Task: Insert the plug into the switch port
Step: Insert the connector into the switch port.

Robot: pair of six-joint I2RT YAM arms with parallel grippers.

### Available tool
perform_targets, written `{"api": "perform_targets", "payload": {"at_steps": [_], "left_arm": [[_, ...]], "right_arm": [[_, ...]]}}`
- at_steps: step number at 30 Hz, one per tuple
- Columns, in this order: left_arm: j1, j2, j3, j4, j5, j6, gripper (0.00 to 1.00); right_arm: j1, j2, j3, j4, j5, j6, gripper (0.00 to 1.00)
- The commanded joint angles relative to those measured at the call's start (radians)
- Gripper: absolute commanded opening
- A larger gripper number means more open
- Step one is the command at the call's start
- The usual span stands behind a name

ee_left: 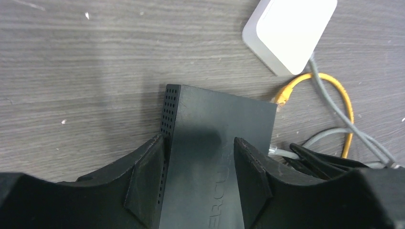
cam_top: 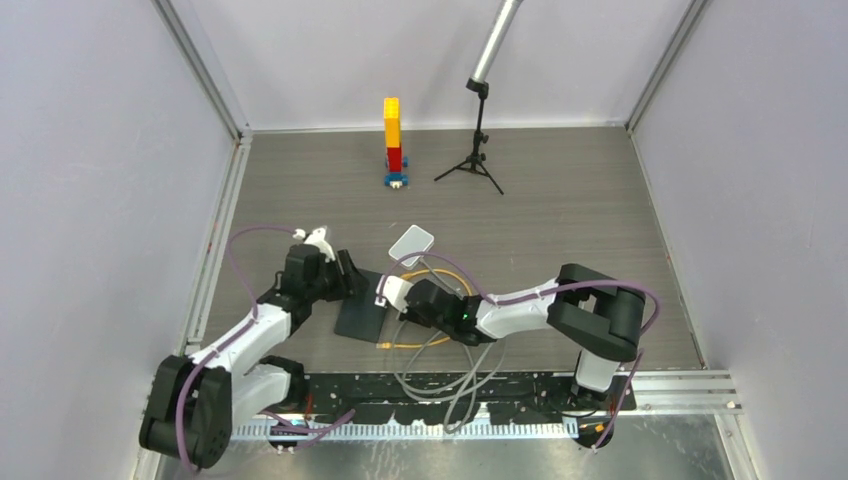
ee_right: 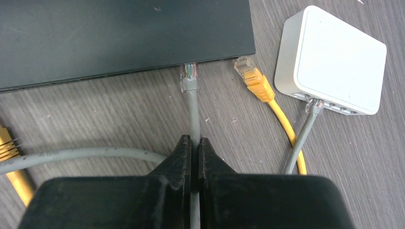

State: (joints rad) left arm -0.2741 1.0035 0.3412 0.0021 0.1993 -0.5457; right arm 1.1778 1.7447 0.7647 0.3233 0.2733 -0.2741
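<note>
My right gripper (ee_right: 195,140) (cam_top: 398,301) is shut on a grey cable (ee_right: 193,112) just behind its clear plug (ee_right: 189,75). The plug's tip meets the right side of a flat black switch (ee_right: 124,33), and that switch port is hidden under the top edge. My left gripper (ee_left: 198,157) (cam_top: 348,283) stands open over the black switch (ee_left: 215,124). One finger (ee_left: 145,179) lies against its perforated side and the other rests on its top. A small white box (ee_right: 334,57) (cam_top: 411,243) lies beside it with a second grey cable (ee_right: 305,126) plugged into its row of ports.
A loose yellow cable with its plug (ee_right: 250,76) free lies between the two boxes. Grey cable loops (cam_top: 450,380) trail to the table's near edge. A yellow, red and blue brick tower (cam_top: 393,140) and a small black tripod (cam_top: 478,150) stand at the back.
</note>
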Motion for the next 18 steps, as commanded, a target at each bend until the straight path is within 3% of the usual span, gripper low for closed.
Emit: {"api": "perform_targets", "payload": {"at_steps": [1,18], "left_arm": [[-0.037,0.066,0.022,0.021,0.185,-0.060,0.55],[-0.037,-0.055,0.002,-0.016,0.191,-0.065,0.55]], "right_arm": [[0.035,-0.062,0.038,0.081,-0.080,0.021,0.00],[0.052,-0.199,0.038,0.015,-0.067,0.021,0.01]]}}
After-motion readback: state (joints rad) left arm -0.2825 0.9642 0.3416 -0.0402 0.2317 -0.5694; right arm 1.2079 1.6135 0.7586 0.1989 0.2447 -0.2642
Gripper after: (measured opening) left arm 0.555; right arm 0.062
